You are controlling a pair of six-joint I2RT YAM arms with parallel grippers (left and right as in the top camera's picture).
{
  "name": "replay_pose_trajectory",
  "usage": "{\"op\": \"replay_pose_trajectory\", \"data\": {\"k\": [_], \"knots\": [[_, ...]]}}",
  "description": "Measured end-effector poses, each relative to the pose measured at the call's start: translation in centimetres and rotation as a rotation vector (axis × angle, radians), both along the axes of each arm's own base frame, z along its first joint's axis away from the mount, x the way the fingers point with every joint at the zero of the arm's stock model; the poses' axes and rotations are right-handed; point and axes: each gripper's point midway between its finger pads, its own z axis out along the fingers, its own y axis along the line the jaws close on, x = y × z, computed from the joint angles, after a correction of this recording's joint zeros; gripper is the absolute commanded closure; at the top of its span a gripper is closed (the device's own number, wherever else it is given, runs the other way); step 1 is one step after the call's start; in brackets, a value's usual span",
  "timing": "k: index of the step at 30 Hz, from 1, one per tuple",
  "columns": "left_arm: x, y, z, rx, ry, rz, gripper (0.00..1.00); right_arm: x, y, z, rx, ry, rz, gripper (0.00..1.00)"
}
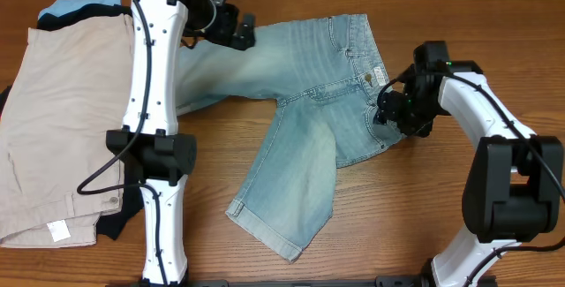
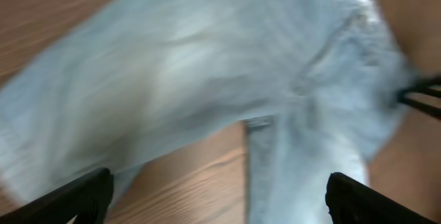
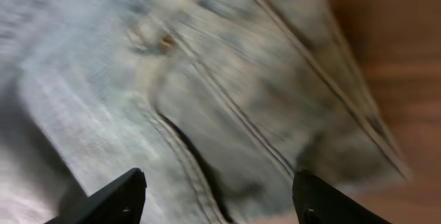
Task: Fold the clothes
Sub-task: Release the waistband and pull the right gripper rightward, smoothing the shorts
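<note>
The denim shorts (image 1: pixel 300 84) lie spread flat in the middle of the tabletop (image 1: pixel 397 216), the two legs apart. No fold is made yet, so I judge that all the folding is left to do. The left end effector (image 1: pixel 237 33) hangs spread wide over the upper leg. The right end effector (image 1: pixel 395 110) is spread at the waistband and pinches nothing that I can see. I count one pair of denim shorts, one pair of beige shorts (image 1: pixel 62 119), one black garment (image 1: pixel 115 225) and two arms.
</note>
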Motion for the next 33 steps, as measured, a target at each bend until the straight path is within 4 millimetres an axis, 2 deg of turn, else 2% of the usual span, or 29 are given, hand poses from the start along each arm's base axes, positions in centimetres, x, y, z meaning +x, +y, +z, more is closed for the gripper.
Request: {"op": "replay_pose_trajectory", "data": {"k": [4, 8, 10, 15, 18, 23, 25, 29, 33], "knots": [[-0.6, -1.8, 0.3, -0.043, 0.007, -0.04, 0.0, 1.0, 1.2, -0.4, 0.067, -0.069, 0.043, 0.28], [-1.1, -3.4, 0.4, -0.06, 0.012, -0.074, 0.0, 0.5, 1.6, -1.1, 0.092, -0.058, 0.058, 0.27], [-1.3, -3.8, 0.4, -0.058, 0.012, -0.082, 0.0, 0.3, 1.6, -1.7, 0.095, -0.04, 0.058, 0.22], [-1.4, -4.0, 0.2, -0.037, 0.009, -0.088, 0.0, 0.2, 1.3, -2.1, 0.099, -0.02, 0.01, 0.22], [-1.3, -3.9, 0.1, -0.027, 0.007, -0.085, 0.0, 0.3, 0.2, -2.1, 0.1, -0.005, -0.06, 0.22], [-1.2, -3.4, -0.1, 0.002, 0.004, -0.071, 0.0, 0.3, -4.2, -2.1, 0.112, 0.03, -0.251, 0.15], [-1.0, -3.0, -0.2, 0.027, 0.0, -0.059, 0.0, -0.2, -7.3, -2.1, 0.124, 0.057, -0.383, 0.11], [-0.9, -2.5, -0.4, 0.053, -0.003, -0.047, 0.0, -0.9, -11.8, -1.9, 0.167, 0.072, -0.574, 0.08], [-1.3, -2.9, -1.3, 0.068, 0.026, -0.056, 0.0, -1.3, -14.8, -1.6, 0.225, 0.058, -0.689, 0.04]]}}
